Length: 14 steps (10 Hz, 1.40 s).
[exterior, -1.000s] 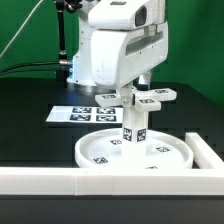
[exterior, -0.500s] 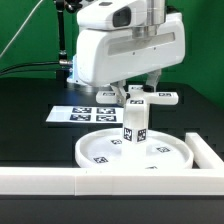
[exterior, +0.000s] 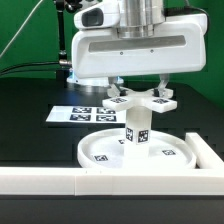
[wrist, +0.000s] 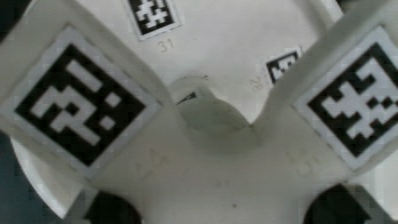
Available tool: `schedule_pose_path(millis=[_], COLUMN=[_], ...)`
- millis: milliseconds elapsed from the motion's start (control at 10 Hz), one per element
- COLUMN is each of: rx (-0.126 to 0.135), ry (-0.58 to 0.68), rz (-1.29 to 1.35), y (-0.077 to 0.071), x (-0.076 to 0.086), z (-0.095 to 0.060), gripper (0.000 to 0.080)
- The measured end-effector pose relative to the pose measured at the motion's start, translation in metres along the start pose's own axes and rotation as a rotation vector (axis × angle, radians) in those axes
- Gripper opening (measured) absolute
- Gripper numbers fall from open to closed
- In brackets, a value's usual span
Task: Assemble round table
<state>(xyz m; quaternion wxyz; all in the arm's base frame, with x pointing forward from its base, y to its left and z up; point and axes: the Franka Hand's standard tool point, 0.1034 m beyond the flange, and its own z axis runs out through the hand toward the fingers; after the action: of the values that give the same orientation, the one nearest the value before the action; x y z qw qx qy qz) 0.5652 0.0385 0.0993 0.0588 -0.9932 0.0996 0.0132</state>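
Hand (exterior: 138, 90) sits low over the cross-shaped foot (exterior: 139, 98), its fingers (exterior: 117, 88) coming down on either side of the foot's middle; they look set narrow and closed on the foot, though the contact itself is partly hidden. In the exterior view the foot rests on top of the short post (exterior: 136, 128), which stands upright in the middle of the round disc (exterior: 100, 152). The disc lies flat on the black surface (exterior: 30, 110), close against the white border wall (exterior: 60, 181), with the marker board (exterior: 70, 113) behind it.

From the wrist view, two tagged arms of the foot (wrist: 80, 95) spread out close under the camera, meeting at a hub above the disc; the fingertips (wrist: 111, 208) show only as dark blurs at the edge.

All parts look like stiff, light, smooth plastic, likely slippery under hard pads. Gripping the foot across its hub, where the arms meet, seems safest; a hold on one arm could tilt it or lever the post over.
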Motion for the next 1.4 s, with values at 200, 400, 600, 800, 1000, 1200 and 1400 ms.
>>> schedule_pose_path(millis=[200,400,600,800,1000,1200,1400], rx=[-0.026,-0.019,-0.008,0.03,0.078,0.108,0.12], ry=[0.006,0.005,0.01,0.04,0.069,0.078,0.072], rz=[0.056,0.209,0.373,0.615,0.872,1.06,1.246], y=[-0.0008,-0.0001,0.0003,0.0008,0.0023,0.0021,0.002], x=[-0.0001,-0.0001,0.0003,-0.0022,-0.002,-0.0022,-0.002], z=[-0.0001,0.0,0.0003,0.0004,0.0006,0.0004,0.0003], gripper=[0.0443,0.0443,0.0443,0.0443,0.0443,0.0443,0.0443])
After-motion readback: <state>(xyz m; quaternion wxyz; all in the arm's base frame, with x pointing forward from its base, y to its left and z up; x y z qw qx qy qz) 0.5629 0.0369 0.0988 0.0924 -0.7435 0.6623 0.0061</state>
